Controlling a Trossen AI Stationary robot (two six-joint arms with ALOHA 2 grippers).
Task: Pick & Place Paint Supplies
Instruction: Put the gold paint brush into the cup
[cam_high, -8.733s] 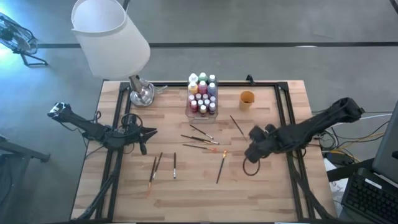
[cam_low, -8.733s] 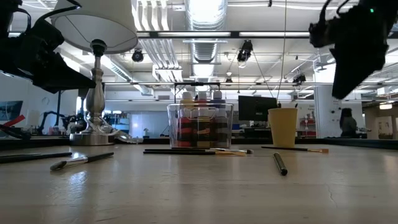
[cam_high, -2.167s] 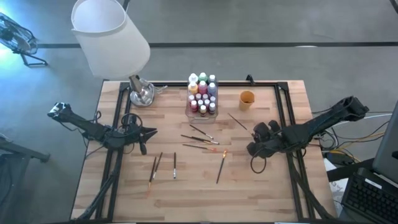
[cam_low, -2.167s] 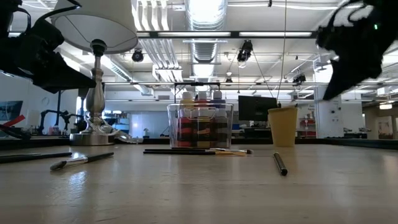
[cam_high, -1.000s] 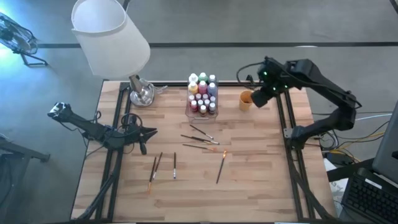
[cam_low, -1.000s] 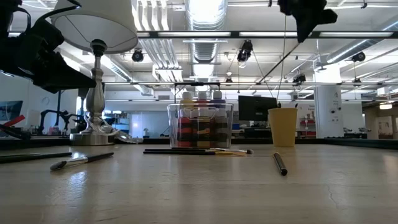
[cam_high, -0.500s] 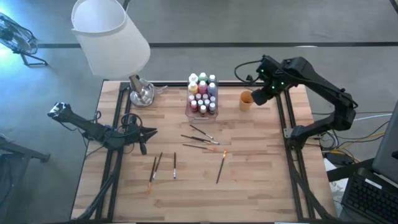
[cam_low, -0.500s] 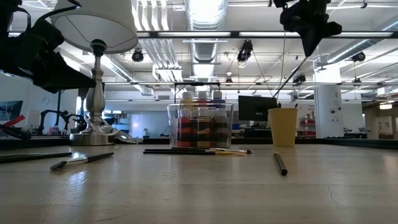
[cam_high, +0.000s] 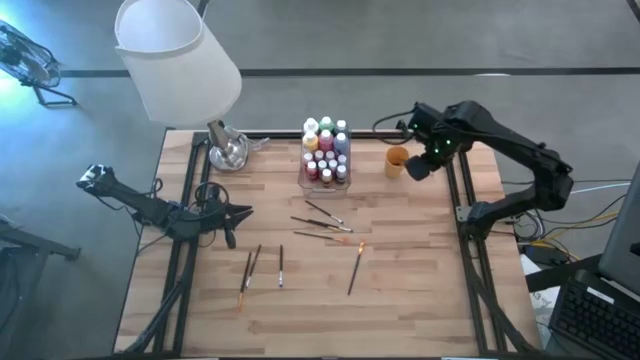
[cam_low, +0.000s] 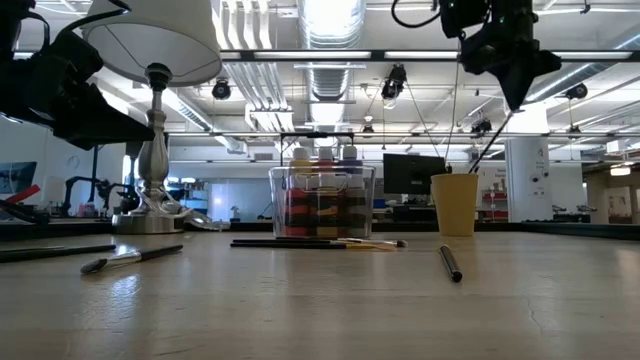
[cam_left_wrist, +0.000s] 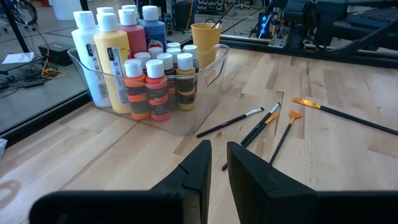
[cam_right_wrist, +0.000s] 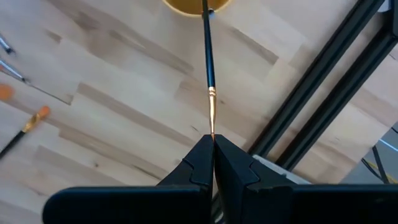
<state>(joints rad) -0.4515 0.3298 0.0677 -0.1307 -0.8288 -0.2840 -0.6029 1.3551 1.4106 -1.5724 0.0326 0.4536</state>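
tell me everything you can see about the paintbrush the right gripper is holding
The paintbrush is thin, with a dark handle and a gold-coloured metal band near the gripped end. The right gripper is shut on that end, above the table's far right part. The brush hangs slanted, its free end inside the mouth of the orange cup; whether it touches the cup's bottom cannot be seen. In the low view it runs from the gripper down into the cup.
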